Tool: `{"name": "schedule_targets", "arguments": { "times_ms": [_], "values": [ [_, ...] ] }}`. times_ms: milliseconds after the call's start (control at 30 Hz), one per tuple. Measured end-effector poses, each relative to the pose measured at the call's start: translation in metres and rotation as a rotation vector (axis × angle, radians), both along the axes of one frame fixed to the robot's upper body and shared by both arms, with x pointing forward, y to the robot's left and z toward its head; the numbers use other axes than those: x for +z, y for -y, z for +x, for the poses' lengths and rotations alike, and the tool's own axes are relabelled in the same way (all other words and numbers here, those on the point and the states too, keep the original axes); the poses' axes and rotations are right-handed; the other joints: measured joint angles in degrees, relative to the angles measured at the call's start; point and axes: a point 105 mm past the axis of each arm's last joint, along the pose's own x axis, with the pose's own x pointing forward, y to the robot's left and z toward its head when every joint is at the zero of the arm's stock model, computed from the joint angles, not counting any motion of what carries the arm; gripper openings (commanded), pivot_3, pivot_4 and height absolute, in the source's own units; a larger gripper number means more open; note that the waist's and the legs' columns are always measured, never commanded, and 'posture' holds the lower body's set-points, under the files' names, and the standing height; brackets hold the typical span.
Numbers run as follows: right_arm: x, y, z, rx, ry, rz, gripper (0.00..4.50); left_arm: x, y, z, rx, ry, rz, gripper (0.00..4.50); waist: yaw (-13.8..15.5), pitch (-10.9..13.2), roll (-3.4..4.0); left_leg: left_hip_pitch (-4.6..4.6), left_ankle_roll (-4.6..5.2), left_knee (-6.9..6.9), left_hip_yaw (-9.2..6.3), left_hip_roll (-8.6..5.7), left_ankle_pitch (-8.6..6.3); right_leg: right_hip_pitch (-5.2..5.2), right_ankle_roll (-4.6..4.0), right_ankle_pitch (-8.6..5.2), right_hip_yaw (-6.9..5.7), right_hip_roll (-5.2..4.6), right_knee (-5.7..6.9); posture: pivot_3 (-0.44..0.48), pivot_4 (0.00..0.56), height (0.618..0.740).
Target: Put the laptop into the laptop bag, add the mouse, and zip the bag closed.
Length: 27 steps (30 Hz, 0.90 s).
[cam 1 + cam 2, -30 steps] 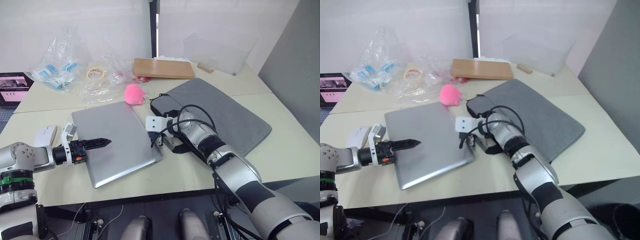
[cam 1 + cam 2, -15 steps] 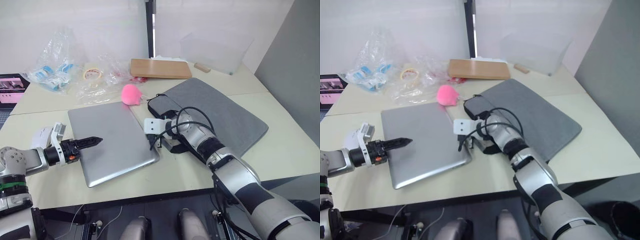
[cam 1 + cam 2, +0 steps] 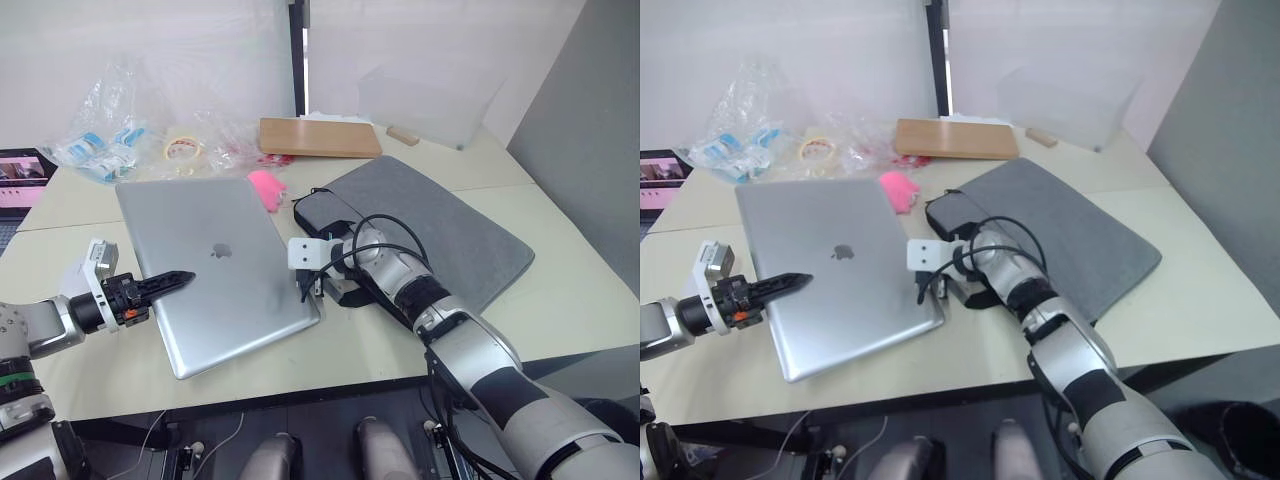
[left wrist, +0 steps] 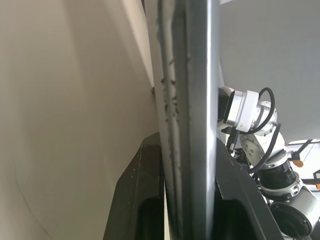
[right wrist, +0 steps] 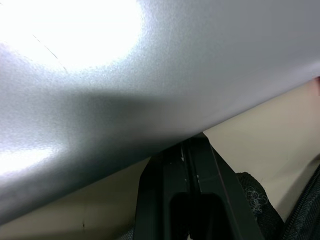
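The left hand [image 3: 172,282] is clamping the laptop's [image 3: 225,275] left edge between its fingers [image 4: 150,200], tilting the lid up off the counter [image 3: 580,290]. The right hand [image 5: 192,200], fingers together, is sitting under the laptop's right edge. The laptop bag [image 3: 440,225] is lying flat just beside it.

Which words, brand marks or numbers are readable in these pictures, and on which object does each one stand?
No words or numbers are readable.
Laptop lid: a dark apple-shaped logo, no lettering.
Blue-and-white packets in the plastic bags: print too small to read.
Lit screen at the table's far left: content too blurred to read.
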Motion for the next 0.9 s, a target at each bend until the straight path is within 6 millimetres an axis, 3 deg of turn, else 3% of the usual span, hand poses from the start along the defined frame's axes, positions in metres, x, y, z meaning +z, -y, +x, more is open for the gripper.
{"name": "schedule_targets", "arguments": {
  "times_ms": [133,233,400,500,567,733,900],
  "values": [
    [0.005,0.001,0.002,-0.026,-0.026,0.049,0.00,-0.002,0.000,-0.008,-0.002,-0.008,-0.013,0.36,0.1,0.0,0.00,-0.01,-0.01,-0.02,0.00,0.02,-0.01,-0.01,0.00,0.00,0.01,0.00,-0.02,0.000,0.150,0.740],
    [0.023,0.003,0.007,-0.067,-0.041,0.147,0.00,-0.004,0.003,-0.015,-0.010,-0.013,-0.038,0.36,0.2,0.0,-0.03,-0.05,0.01,-0.01,0.00,0.02,-0.03,-0.01,-0.01,0.00,0.01,0.00,-0.07,0.000,0.150,0.740],
    [0.087,0.011,0.005,-0.060,-0.037,0.352,1.52,-0.006,0.009,-0.024,-0.034,-0.032,-0.057,0.35,0.8,0.0,-0.04,-0.14,0.11,-0.01,0.00,0.03,-0.08,-0.01,-0.06,0.04,0.02,-0.02,-0.28,0.000,0.150,0.740],
    [0.115,0.046,0.003,-0.124,0.005,0.397,2.51,-0.010,0.017,-0.032,-0.072,-0.079,-0.064,0.35,2.0,0.0,-0.04,-0.13,0.22,0.00,0.00,0.01,-0.20,0.02,-0.06,0.04,0.01,-0.05,-0.34,0.000,0.150,0.740],
    [0.111,0.067,0.002,-0.191,0.009,0.390,3.18,-0.012,0.020,-0.034,-0.072,-0.090,-0.072,0.35,2.7,0.0,-0.08,-0.15,0.21,0.00,0.03,0.01,-0.21,0.01,-0.06,0.04,0.02,-0.03,-0.42,0.000,0.150,0.740],
    [0.068,0.110,-0.017,-0.349,-0.106,0.308,3.18,-0.020,0.034,-0.045,-0.097,-0.137,-0.105,0.35,3.3,0.0,-0.10,-0.30,0.23,0.00,0.25,0.00,-0.21,-0.17,-0.10,0.01,0.18,-0.21,-0.44,0.000,0.150,0.740],
    [0.069,0.124,-0.036,-0.388,-0.069,0.272,3.18,-0.018,0.048,-0.047,-0.095,-0.100,-0.090,0.35,3.5,0.1,-0.13,-0.20,0.22,0.03,0.39,0.05,-0.20,-0.05,-0.20,0.04,0.17,-0.44,-0.54,0.000,0.150,0.740]
  ]
}}
